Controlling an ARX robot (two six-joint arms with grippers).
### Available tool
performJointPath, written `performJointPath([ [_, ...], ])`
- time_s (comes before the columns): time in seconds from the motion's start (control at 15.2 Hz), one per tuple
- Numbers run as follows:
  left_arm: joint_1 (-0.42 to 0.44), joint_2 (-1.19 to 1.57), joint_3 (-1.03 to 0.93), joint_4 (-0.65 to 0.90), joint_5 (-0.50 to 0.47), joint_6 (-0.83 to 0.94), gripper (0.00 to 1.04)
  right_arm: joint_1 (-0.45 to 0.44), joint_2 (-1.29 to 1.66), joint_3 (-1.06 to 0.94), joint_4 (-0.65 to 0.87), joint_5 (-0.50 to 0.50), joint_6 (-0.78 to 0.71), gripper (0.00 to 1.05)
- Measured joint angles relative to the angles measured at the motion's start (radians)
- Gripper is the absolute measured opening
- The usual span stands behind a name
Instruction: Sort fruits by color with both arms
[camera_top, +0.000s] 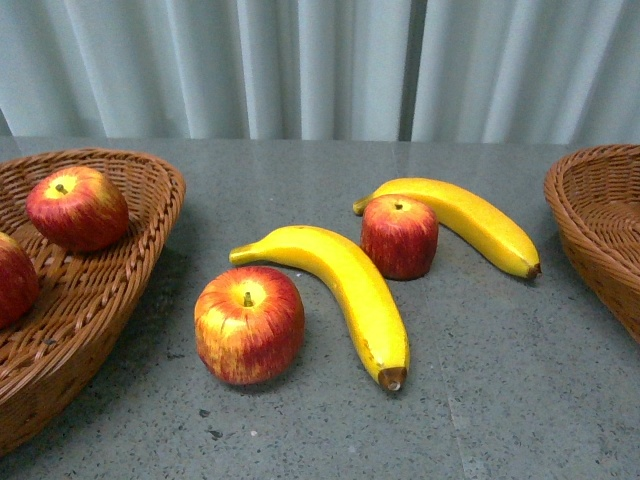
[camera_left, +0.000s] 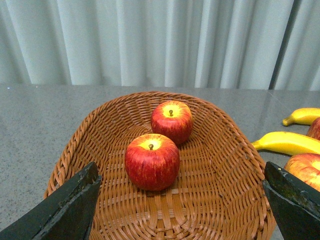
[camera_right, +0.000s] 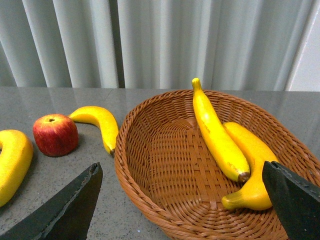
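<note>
Front view: a grey bench (camera_top: 330, 420) stands before a pale curtain (camera_top: 320, 60). At the left a brown wicker left basket (camera_top: 150, 215) holds two red apples: the far basket apple (camera_top: 77, 207) lies whole in view, and the near basket apple (camera_top: 15, 280) is cut by the picture's edge. At the right edge only part of the right basket (camera_top: 600, 230) shows, and its contents cannot be seen here. Between the baskets four fruits lie on the bench. The near apple (camera_top: 249, 324) sits just left of the near banana (camera_top: 345, 295). The far apple (camera_top: 400, 237) sits close against the far banana (camera_top: 460, 222). Neither arm shows.

Left wrist view: the left gripper (camera_left: 181, 175) is spread wide, one dark finger (camera_left: 65, 210) at each lower corner, and it holds nothing. Between them lies the left basket (camera_left: 75, 145) with its two apples, stems up, near each other. Outside its rim, on the bench, parts of both bananas and both loose apples show.

Right wrist view: the right gripper (camera_right: 180, 172) is likewise spread wide and empty above the right basket (camera_right: 125, 145). Two bananas lie inside, the long basket banana (camera_right: 217, 132) resting partly over the curved basket banana (camera_right: 252, 165). On the bench outside are the far apple (camera_right: 55, 134) and the far banana (camera_right: 97, 122). The near banana (camera_right: 12, 160) is cut by the picture's edge.
</note>
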Motion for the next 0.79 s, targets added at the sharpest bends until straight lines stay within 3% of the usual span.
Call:
performJointPath([
  [0.66,0.0,0.0,0.0,0.0,0.0,0.0,0.98,0.0,0.0,0.0,0.0,0.0,0.0,0.98],
  [0.79,-0.066,0.128,0.082,-0.171,-0.168,-0.06,0.98,0.0,0.0,0.0,0.0,0.001,0.001,0.98],
])
